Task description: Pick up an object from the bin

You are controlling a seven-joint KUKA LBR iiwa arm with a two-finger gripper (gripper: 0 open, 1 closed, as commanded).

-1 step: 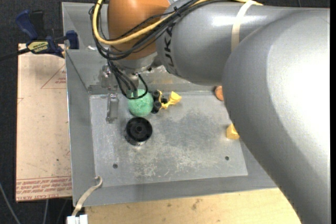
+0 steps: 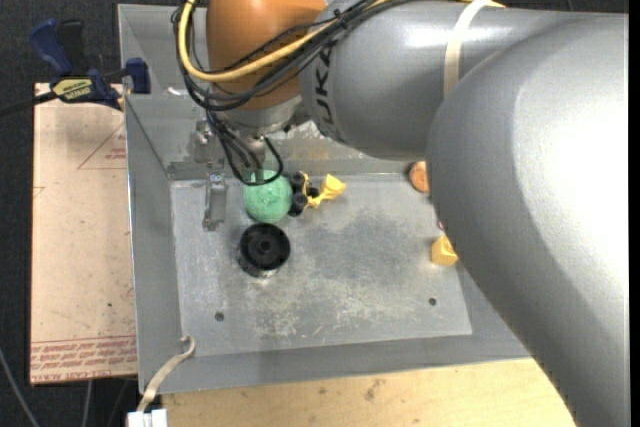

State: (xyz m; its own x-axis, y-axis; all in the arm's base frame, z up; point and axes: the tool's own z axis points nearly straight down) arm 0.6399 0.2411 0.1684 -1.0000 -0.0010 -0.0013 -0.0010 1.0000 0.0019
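Just to the right of the fingers [image 2: 213, 200], touching them or nearly so, a green ball [image 2: 267, 200] sits on the floor of the grey metal bin [image 2: 330, 300]. One slim metal finger shows, pointing down to the bin floor at the ball's left. Its partner is hidden behind the ball and the black cables [image 2: 245, 163] that loop down from the wrist, so I cannot tell whether the fingers are open, closed or gripping the ball. Above the fingers the wrist wears a rounded orange cover [image 2: 262, 30] with yellow and black cables wound round it, and the thick grey arm [image 2: 500, 115] runs off to the right from there.

Nearer the camera than the fingers, and slightly to their right, lies a black round piece [image 2: 263, 249] with a hollow in its middle, close to the ball but seemingly apart from it. On the ball's far side from the visible finger, a small yellow-and-black thing [image 2: 318, 189] lies against it or nearly so. Well to the right of the fingers, an orange thing [image 2: 419, 177] and a yellow thing [image 2: 443, 252] lie at the arm's edge, each partly covered by it.
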